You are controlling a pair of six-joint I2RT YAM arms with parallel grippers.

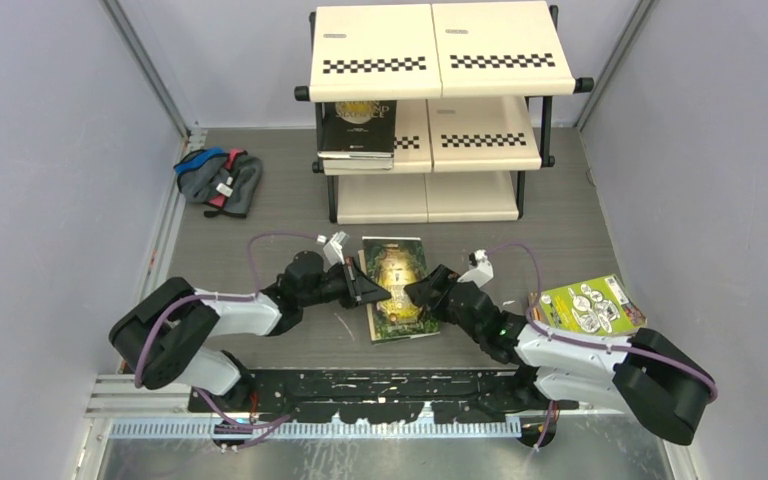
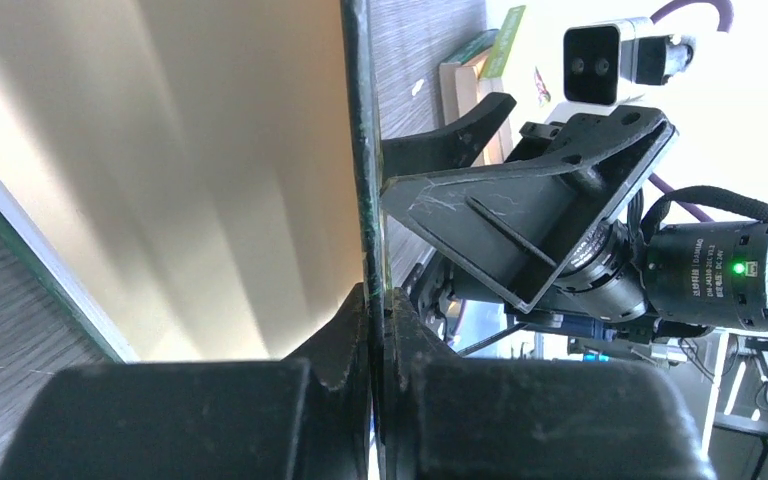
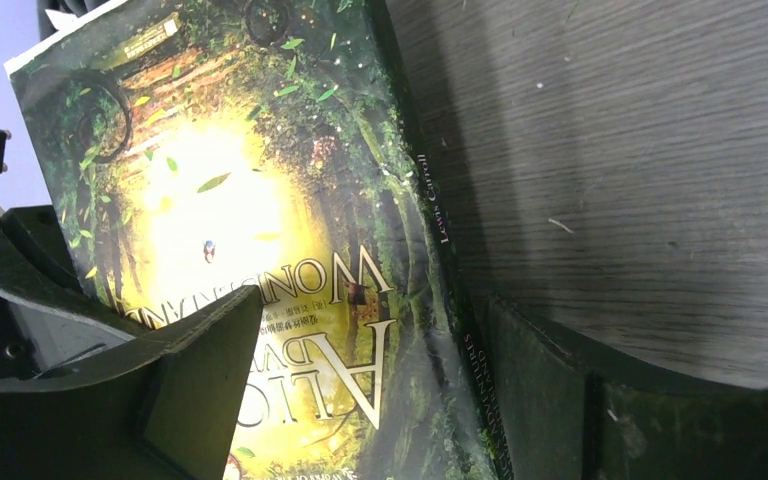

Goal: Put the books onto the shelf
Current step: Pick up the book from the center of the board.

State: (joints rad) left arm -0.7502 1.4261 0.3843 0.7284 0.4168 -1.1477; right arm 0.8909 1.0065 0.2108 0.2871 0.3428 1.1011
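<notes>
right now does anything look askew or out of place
The green-gold book lies skewed on the table, left gripper shut on its edge. The black book sits at the shelf's middle-tier front lip.

Shelf [image 1: 440, 45]: table's [image 1: 260, 215] far edge, centre; Moon and Sixpence book [image 1: 358, 128] on its middle tier, left. Alice book [image 1: 400, 285]: mid-table. Cloth bundle [image 1: 220, 180]: left edge. Book stack [image 1: 588, 305]: right edge.

Green-gold book [image 1: 398, 268] glossy paper cover; table [image 1: 280, 212] matt grey woodgrain.
</notes>
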